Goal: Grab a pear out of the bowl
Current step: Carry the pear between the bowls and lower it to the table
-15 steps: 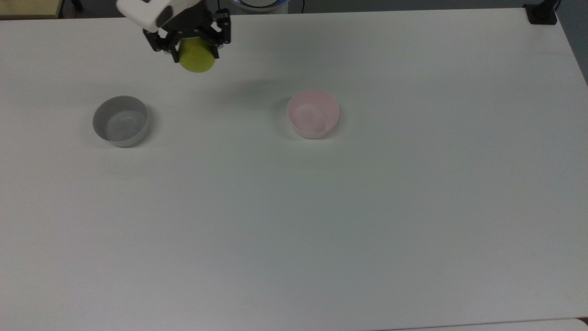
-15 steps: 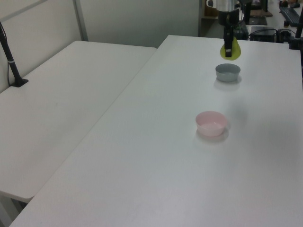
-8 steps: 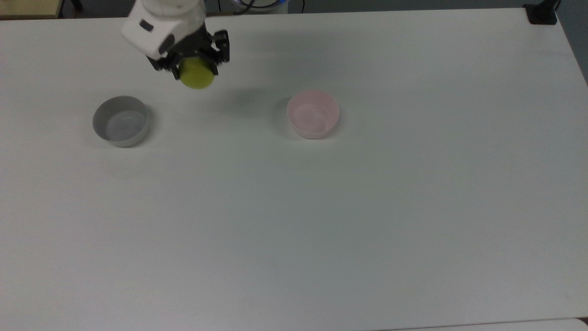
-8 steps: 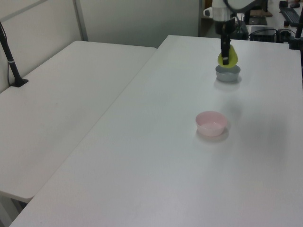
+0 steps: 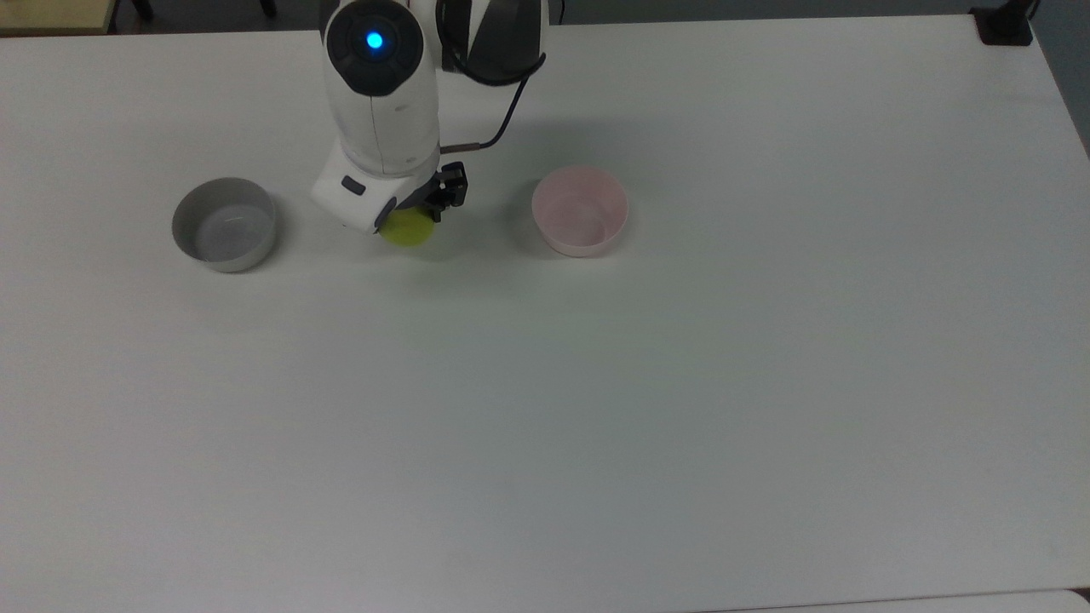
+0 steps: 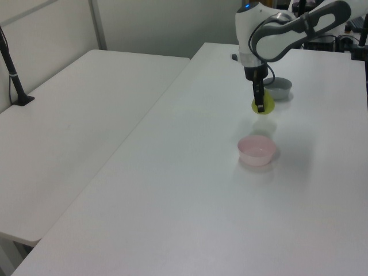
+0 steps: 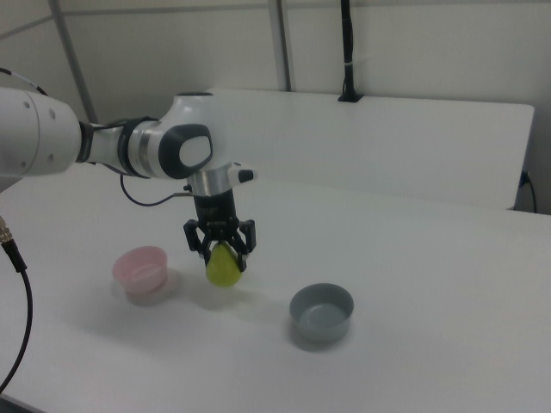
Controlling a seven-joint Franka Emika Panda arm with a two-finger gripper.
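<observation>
Hidden and cut-off parts around the held pear

In the top view the arm's white wrist covered most of the gripper (image 5: 415, 214) and the upper part of the pear (image 5: 407, 230), so only the fruit's lower yellow-green edge showed. In the left view a dark finger (image 6: 259, 98) crossed the pear (image 6: 265, 107), and the grey bowl (image 6: 281, 87) sat partly behind the arm. The pear's (image 7: 225, 267) stem was covered by the fingers in the right view, where the arm ran off the right view's left edge.
</observation>
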